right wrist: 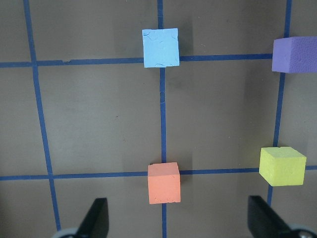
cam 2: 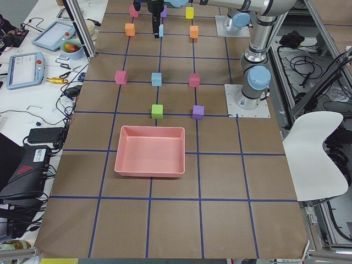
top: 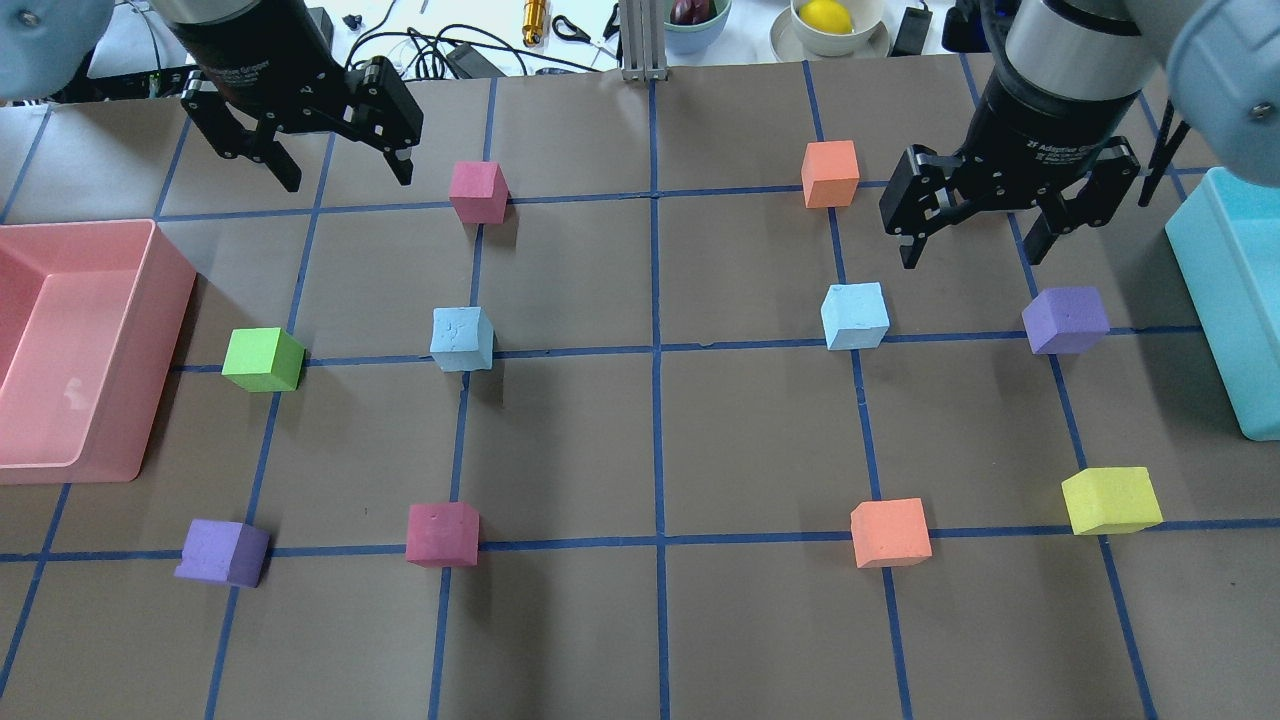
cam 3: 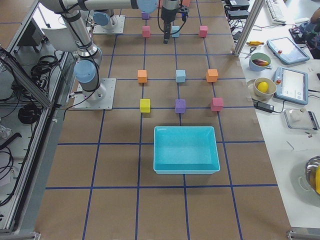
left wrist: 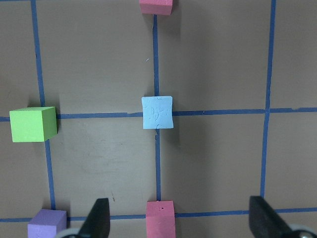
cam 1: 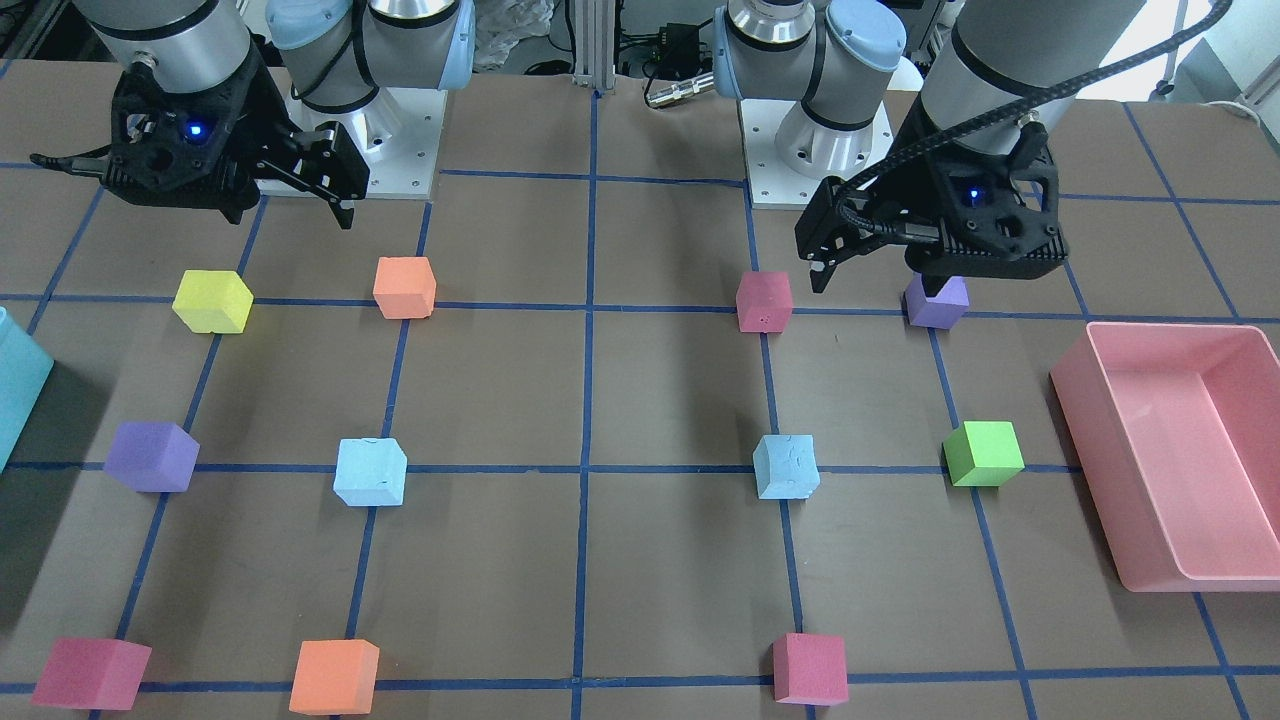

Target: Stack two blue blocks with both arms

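I see the left gripper (top: 347, 170) and the right gripper (top: 970, 245) both spread wide and empty above the table (top: 760, 440). The left blue block (top: 462, 339) and the right blue block (top: 855, 316) sit well apart on it, each untouched on its own side.

The left pale sky-blue foam cube (top: 462, 339) and the right pale sky-blue foam cube (top: 855, 315), faces dented, rest flat on separate grid-line crossings, well apart, unstacked.
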Controlling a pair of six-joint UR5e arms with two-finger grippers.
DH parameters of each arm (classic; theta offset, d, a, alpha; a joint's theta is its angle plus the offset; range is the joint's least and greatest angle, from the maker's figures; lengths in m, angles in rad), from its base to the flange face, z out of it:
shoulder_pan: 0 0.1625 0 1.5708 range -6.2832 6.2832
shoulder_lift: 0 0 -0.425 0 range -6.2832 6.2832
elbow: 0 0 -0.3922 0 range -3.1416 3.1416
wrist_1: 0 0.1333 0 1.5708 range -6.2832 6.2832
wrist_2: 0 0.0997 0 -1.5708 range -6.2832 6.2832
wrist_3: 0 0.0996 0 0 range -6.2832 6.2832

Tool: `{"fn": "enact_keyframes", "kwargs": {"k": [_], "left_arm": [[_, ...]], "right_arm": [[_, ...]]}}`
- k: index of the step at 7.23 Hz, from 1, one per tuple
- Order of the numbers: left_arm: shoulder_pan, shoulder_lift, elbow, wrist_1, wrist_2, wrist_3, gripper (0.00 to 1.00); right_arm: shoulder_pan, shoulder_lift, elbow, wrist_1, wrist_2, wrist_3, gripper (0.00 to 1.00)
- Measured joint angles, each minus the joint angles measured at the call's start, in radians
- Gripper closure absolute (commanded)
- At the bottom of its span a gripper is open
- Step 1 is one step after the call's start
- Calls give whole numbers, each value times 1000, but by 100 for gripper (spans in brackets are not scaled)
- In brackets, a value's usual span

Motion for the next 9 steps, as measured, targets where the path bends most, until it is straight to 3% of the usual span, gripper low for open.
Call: {"fn": "enact_keyframes", "kwargs": {"k": [9], "left_arm": [[-1,48,-54,0,6,-4,0]], "right_arm": [[1,3,3,-9,-5,0,0]]}}
